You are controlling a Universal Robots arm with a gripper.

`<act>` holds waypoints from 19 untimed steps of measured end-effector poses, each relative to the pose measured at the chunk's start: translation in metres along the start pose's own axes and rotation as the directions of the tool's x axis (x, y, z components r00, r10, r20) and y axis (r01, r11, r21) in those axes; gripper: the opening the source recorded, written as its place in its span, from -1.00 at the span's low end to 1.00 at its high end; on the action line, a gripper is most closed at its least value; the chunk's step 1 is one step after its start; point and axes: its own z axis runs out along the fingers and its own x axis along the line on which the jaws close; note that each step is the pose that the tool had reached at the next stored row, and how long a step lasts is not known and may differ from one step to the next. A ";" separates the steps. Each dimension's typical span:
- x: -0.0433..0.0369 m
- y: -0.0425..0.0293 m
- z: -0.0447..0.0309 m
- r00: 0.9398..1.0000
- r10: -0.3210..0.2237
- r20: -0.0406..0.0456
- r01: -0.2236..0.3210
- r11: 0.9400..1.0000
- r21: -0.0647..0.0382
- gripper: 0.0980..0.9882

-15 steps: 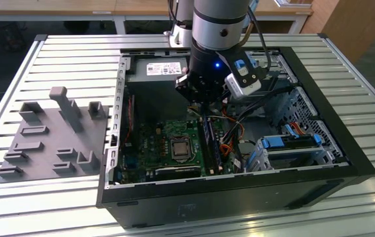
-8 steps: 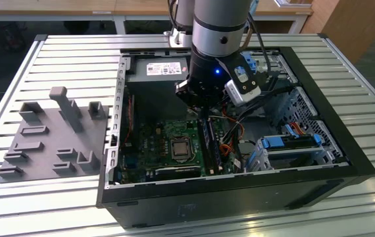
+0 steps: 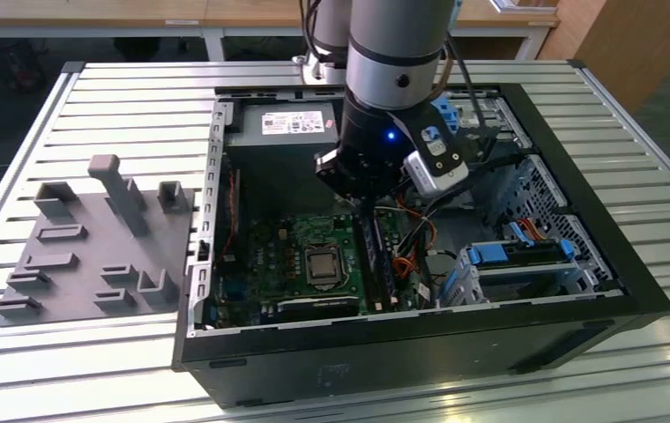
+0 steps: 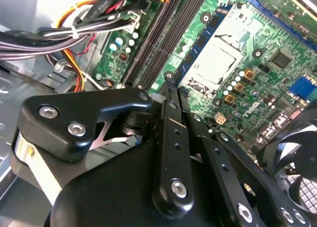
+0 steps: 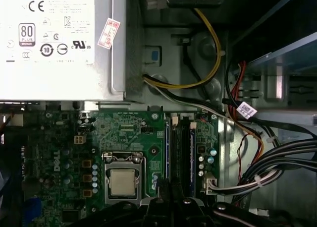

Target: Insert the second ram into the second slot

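Black memory slots (image 5: 181,152) run lengthwise beside the processor socket (image 5: 122,181), clenched hand (image 5: 166,193) over one end.

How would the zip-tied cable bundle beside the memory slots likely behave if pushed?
The cable bundle would probably flex and spring back, being thin wires curving freely. The white ties likely make it shift as one clump. Its plugged end by the memory slots would probably anchor it.
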 end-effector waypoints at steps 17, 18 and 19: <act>-0.0015 -0.0002 0.0063 1.000 0.003 -0.001 -0.003 1.000 0.000 -0.92; -0.0015 -0.0002 0.0067 1.000 0.003 -0.001 -0.003 1.000 0.000 -0.92; -0.0015 -0.0002 0.0071 1.000 0.003 -0.001 -0.003 1.000 0.000 -0.92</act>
